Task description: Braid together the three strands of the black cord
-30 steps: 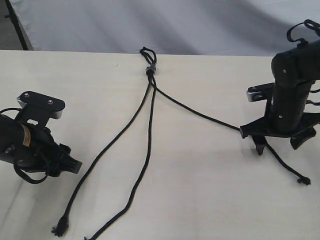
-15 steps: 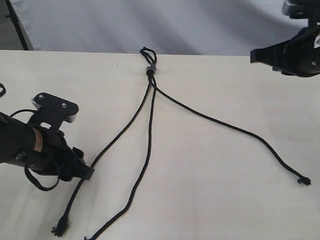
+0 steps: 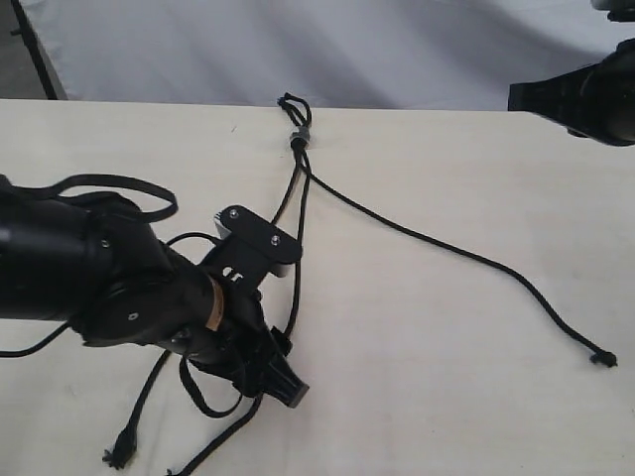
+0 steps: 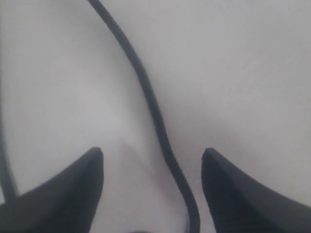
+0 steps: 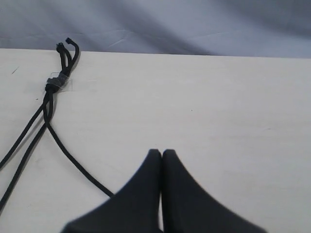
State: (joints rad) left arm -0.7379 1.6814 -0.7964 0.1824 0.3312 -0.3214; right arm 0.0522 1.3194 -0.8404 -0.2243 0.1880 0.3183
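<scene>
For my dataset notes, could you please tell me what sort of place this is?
Probably a robotics lab bench: a pale wooden tabletop, a plain grey cloth backdrop behind it, and a black robot arm reaching over a black cord.

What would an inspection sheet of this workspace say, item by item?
Surface: pale wooden table.
Job's things: black cord, knot near the far edge; three strands fanned out flat, unbraided.
Clutter: nothing seen.
Grippers: left gripper open, one strand between its jaws; right gripper shut, empty, raised.
Cables: glossy black cables loop off the left arm.
Surroundings: grey cloth backdrop behind the table.
</scene>
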